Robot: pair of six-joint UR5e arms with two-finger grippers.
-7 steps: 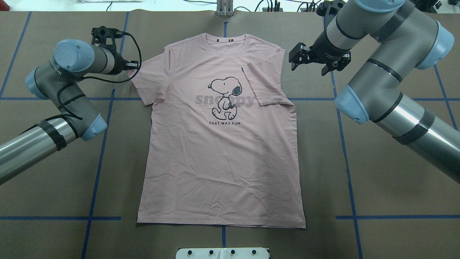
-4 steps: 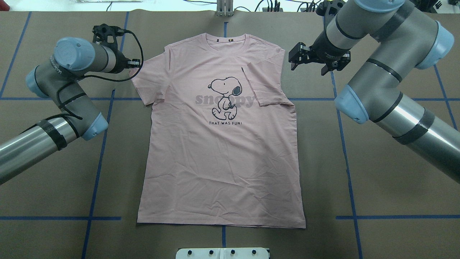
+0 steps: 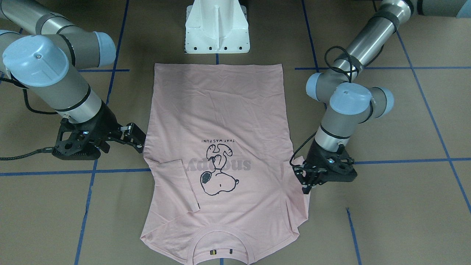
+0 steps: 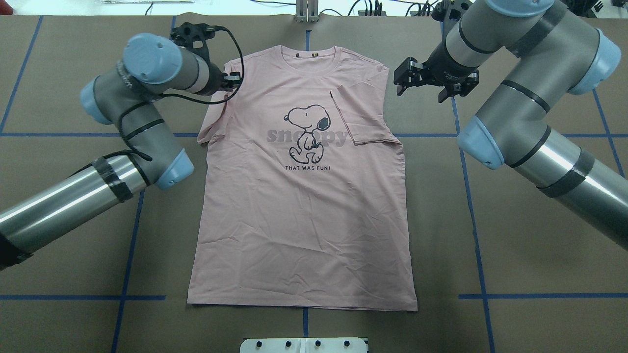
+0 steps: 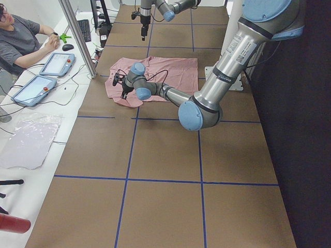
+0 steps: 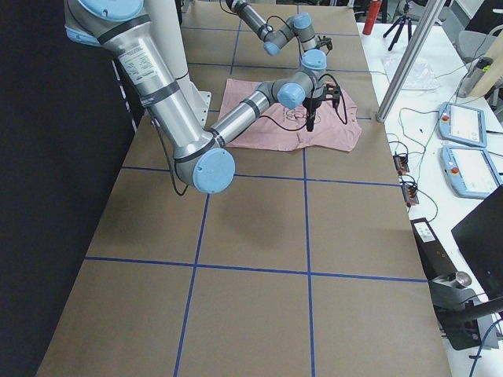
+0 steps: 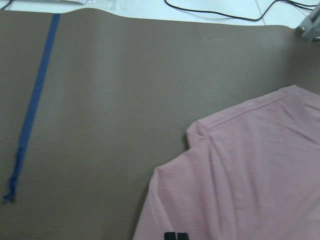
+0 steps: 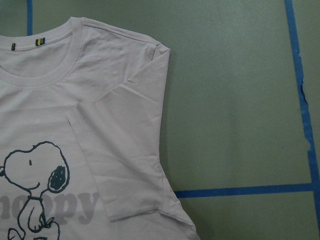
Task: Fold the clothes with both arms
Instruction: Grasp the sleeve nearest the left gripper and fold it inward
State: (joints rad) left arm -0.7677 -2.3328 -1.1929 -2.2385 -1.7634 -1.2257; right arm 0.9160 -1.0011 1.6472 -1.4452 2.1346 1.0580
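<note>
The light pink T-shirt lies flat, print up, collar at the far edge; it also shows in the front view. Its right sleeve is folded in over the chest. My left gripper is shut on the left sleeve and holds it drawn in over the shoulder; in the front view it sits on the bunched sleeve edge. The left wrist view shows the pink shoulder. My right gripper is open and empty, just off the shirt's right side by the folded sleeve, and shows in the front view.
The white pedestal stands at the shirt's hem end. Blue tape lines cross the brown table cover. An operator with tablets sits at the far edge, by a metal post.
My left gripper has moved right, toward the collar, dragging the left sleeve in over the shirt. The right arm has stayed still.
</note>
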